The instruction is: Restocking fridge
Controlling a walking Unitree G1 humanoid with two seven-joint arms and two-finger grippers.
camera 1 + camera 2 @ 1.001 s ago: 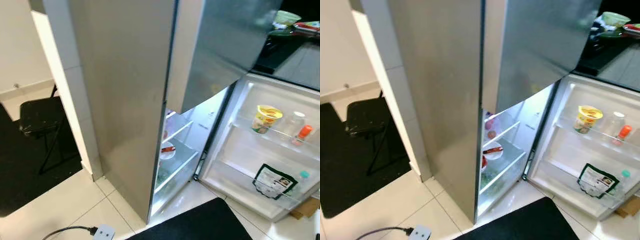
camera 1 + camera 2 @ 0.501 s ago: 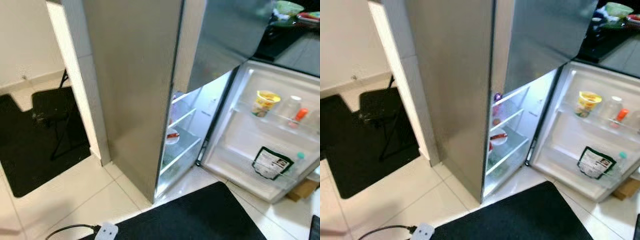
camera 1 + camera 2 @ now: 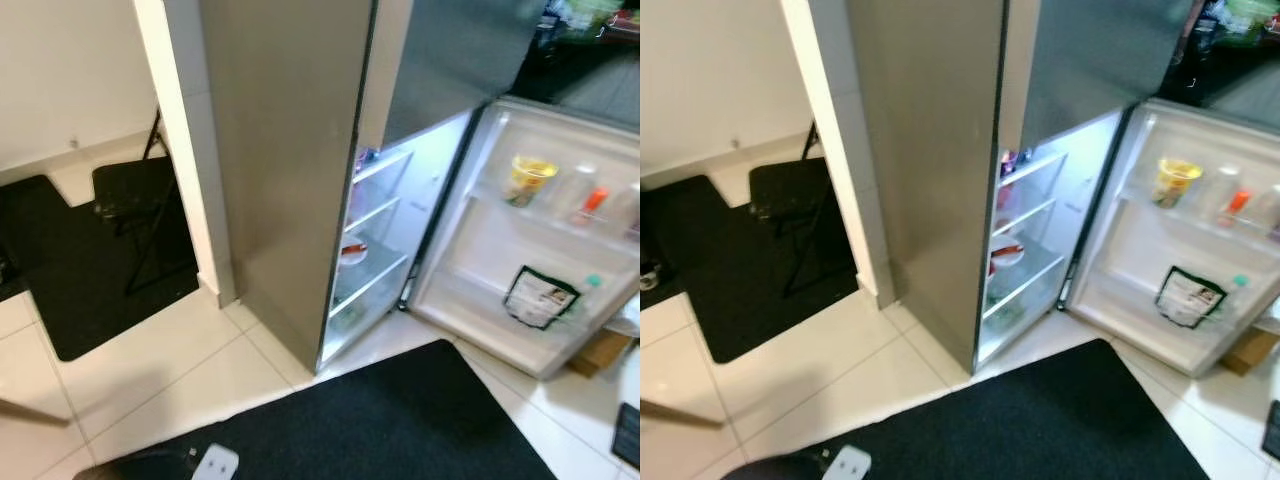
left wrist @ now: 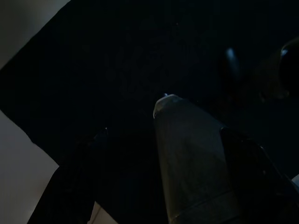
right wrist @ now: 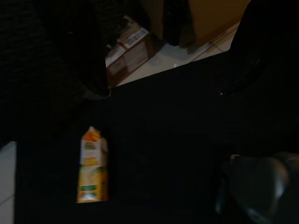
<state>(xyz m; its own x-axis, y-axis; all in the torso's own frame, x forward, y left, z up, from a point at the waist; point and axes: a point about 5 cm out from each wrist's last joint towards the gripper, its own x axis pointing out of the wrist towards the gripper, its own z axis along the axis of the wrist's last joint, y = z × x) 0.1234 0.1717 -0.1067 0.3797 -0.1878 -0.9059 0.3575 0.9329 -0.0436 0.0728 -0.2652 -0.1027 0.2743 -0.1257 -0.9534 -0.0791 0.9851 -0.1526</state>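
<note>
I am standing back from the fridge (image 3: 290,170), whose lower door (image 3: 520,270) is hanging open at 2 o'clock, its shelves already holding a yellow cup (image 3: 527,180) and a dark pouch (image 3: 540,297). A juice carton (image 5: 91,165) is lying on the black mat (image 5: 163,140) below my right pincer (image 5: 261,186), well apart from it. My left pincer (image 4: 187,163) is hanging over the same dark mat. I cannot tell whether either pincer is open or closed; neither is visibly gripping anything. By my judgement, I am in the fetching step: 1 carton is waiting. Next I need to bend, reach toward the carton and grip it across its narrow sides.
</note>
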